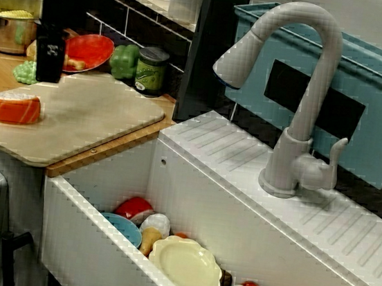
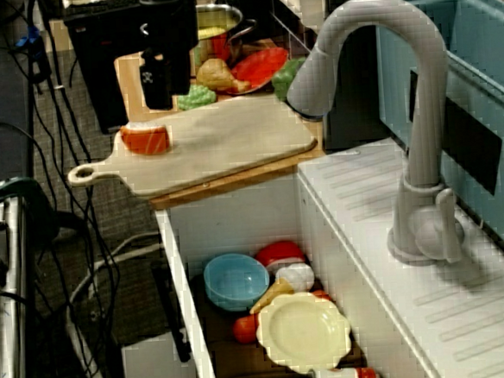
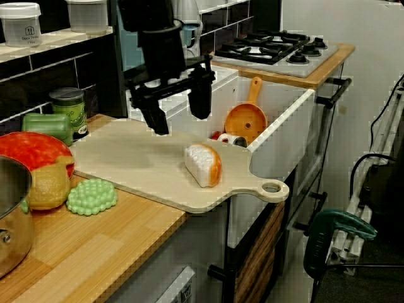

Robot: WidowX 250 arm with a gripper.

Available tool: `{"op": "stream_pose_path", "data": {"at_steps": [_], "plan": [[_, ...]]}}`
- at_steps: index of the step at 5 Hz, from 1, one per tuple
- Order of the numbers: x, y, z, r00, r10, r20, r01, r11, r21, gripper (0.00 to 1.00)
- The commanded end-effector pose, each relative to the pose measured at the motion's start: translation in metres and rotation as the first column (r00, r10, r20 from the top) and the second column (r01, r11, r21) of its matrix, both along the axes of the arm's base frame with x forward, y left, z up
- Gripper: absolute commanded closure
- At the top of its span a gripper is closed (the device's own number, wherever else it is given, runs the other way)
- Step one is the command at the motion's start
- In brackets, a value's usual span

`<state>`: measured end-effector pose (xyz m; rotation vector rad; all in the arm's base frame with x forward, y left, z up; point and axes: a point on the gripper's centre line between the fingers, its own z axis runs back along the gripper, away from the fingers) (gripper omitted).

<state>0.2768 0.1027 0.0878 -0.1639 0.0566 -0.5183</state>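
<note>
The black claw (image 3: 178, 104) hangs low over the back of the pale cutting board (image 3: 139, 158). Its two fingers (image 3: 154, 117) are spread wide apart and there is nothing between them. The tips do not touch the board.

The thing nearest to the claw is a toy sushi piece (image 3: 203, 164), orange and white. It lies on the board, near the claw but not touching it. It sits toward the end of the board that has a handle with a round hole. In the view over the sink, the sushi piece is at the left edge of the board and the claw is behind it.

The board lies on a wooden worktop (image 3: 95, 252). Just beside the board is a bumpy green toy (image 3: 92, 196). Near that are a red plate (image 1: 89, 50), a green pepper (image 1: 124, 61), a green can (image 1: 151, 70) and a shiny pot (image 1: 7, 19).

Next to the board is a white sink (image 1: 97, 226) with a big grey tap (image 1: 301, 101). Down in the sink lie a yellow plate (image 1: 185, 264), a blue bowl (image 2: 237, 279) and more toys. An orange pan (image 3: 246, 120) leans in the sink in the view from the worktop end. A stove (image 3: 278, 47) stands past the sink.
</note>
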Motion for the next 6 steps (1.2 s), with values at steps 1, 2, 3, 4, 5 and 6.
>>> {"op": "stream_pose_path", "data": {"at_steps": [1, 2, 3, 4, 5, 6], "plan": [[0.013, 0.024, 0.017, 0.998, 0.040, 0.042, -0.039, 0.999, -0.023, 0.00], [0.027, 0.026, 0.013, 0.998, 0.035, 0.048, -0.034, 0.999, -0.021, 0.00], [0.037, 0.027, 0.011, 0.998, 0.032, 0.049, -0.031, 0.999, -0.028, 0.00], [0.043, 0.025, 0.009, 0.997, 0.007, 0.073, -0.005, 1.000, -0.020, 0.00], [0.051, 0.022, 0.007, 0.995, -0.030, 0.095, 0.031, 1.000, -0.004, 0.00], [0.058, 0.023, 0.006, 0.992, -0.049, 0.113, 0.046, 0.999, 0.029, 0.00]]}}
